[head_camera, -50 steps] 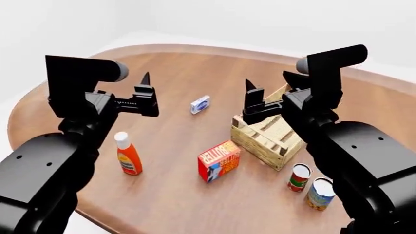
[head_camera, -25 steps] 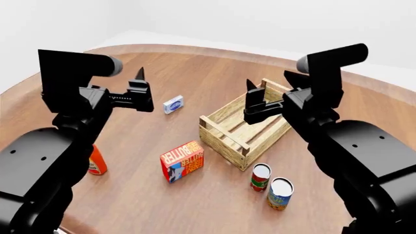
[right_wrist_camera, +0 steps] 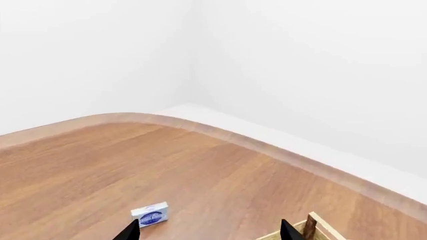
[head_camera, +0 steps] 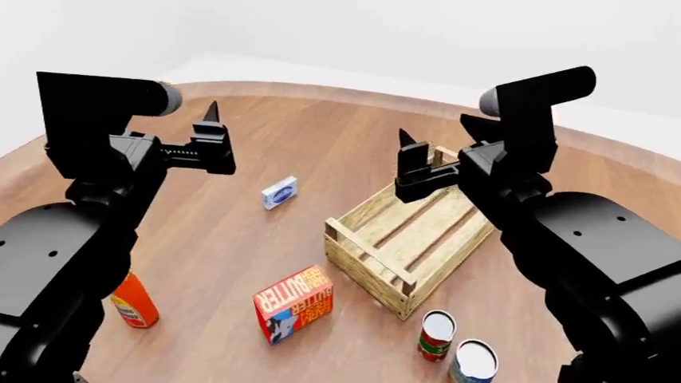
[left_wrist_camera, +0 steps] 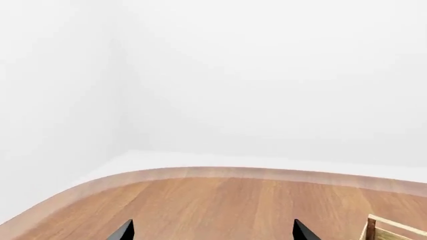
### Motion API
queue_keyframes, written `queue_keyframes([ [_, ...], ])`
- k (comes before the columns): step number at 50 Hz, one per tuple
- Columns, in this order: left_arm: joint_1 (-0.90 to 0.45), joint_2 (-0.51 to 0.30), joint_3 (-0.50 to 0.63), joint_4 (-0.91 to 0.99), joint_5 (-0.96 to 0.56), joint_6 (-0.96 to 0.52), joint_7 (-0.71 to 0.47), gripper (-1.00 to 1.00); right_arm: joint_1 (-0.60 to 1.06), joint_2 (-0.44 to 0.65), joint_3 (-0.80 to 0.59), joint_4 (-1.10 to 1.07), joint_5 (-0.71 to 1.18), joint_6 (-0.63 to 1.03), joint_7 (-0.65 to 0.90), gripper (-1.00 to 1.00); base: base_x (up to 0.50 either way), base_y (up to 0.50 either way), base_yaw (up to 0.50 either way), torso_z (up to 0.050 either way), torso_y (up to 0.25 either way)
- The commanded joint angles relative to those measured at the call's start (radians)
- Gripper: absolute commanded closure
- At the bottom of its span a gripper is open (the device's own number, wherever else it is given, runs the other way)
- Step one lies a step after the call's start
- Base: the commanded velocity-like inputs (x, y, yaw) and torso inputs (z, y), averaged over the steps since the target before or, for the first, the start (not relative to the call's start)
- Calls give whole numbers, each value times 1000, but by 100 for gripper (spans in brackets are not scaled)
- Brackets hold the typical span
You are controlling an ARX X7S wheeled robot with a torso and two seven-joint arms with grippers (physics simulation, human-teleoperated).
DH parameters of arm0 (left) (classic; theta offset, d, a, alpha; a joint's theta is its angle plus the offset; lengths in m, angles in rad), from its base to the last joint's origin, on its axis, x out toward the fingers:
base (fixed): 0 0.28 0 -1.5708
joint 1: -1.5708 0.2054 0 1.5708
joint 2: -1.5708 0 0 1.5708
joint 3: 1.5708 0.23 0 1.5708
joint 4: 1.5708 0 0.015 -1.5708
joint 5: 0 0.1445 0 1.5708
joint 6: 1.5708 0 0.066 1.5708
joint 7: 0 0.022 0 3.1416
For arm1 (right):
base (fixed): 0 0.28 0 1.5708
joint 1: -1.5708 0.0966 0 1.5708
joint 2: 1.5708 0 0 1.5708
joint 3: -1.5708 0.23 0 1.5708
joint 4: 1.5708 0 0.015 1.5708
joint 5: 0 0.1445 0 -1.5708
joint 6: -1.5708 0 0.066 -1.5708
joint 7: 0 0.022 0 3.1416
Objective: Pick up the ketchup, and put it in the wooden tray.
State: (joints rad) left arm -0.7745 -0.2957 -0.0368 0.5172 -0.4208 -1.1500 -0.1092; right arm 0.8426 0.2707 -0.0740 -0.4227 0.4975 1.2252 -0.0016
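1. Standing in the head view, the ketchup (head_camera: 132, 303) is upright on the desk (head_camera: 319, 152) close to its near edge, well below and behind the left pincer (head_camera: 209, 132) and half hidden by the left arm's black bulk; only its orange body and label show.
2. Beside it, nearer the middle, a red butter box (head_camera: 293, 303) stands on the desk, and two cans (head_camera: 455, 347) sit below the right arm, just off the near corner of the wooden tray (head_camera: 404, 239).
3. Both arms are raised over the desk with forearms reaching forward; the left pincer hovers high, holding nothing, and the left wrist view shows its two dark tips (left_wrist_camera: 123, 231) spread apart, so it is released.
4. The right pincer (head_camera: 410, 155) hangs above the tray's far end, likewise empty, its tips (right_wrist_camera: 128, 231) parted in the right wrist view.
5. A small blue-and-white packet (head_camera: 280, 192) lies between the two pincers, lower on the desk; the right wrist view shows it (right_wrist_camera: 151, 215) too, while the left wrist view misses it and catches only a tray corner (left_wrist_camera: 393, 231).
6. Neither wrist view shows the ketchup.
7. Beyond the pincers the wood lies bare to the curved far edge, with a white wall (left_wrist_camera: 267, 75) behind.
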Motion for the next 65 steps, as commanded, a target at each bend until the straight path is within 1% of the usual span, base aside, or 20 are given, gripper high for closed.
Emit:
queue_keyframes([
  [1, -4, -3, -14, 9, -9, -11, -8, -100, -1, -3, 1, -8, 9, 8, 10, -100, 341, 126, 0, 0, 0],
  [14, -8, -9, -25, 13, -18, -12, -12, -100, -6, -2, 0, -26, 17, 16, 23, -100, 341, 126, 0, 0, 1],
  [22, 8, -22, -36, 12, -16, 4, -11, -100, -9, -2, 1, -17, 9, -1, 36, -100, 17, 6, 0, 0, 1],
  [27, 13, -43, -55, 9, -11, 19, -7, -100, -11, -2, 5, -16, 14, -9, 32, -100, 0, 0, 0, 0, 0],
  [33, 42, -93, -93, 22, -9, 30, 7, -100, -3, -2, 5, -6, 19, -16, 27, -100, 0, 0, 0, 0, 0],
  [39, 106, -135, -156, 63, -19, 45, 28, -100, 13, 0, 2, 8, 19, -27, 24, -100, 0, 0, 0, 0, 0],
  [46, 224, -165, -257, 120, -48, 35, 55, -100, 26, 6, 2, 9, 19, -24, 29, -100, 0, 0, 0, 0, 0],
  [58, 410, -177, -381, 195, -77, 50, 97, -100, 63, 19, -7, -5, 19, 4, 48, -100, 0, 0, 0, 0, 0],
  [65, 481, -170, -441, 228, -98, 47, 114, -100, 70, 23, 1, -30, 26, 29, 62, -100, 0, 0, 0, 0, 0],
])
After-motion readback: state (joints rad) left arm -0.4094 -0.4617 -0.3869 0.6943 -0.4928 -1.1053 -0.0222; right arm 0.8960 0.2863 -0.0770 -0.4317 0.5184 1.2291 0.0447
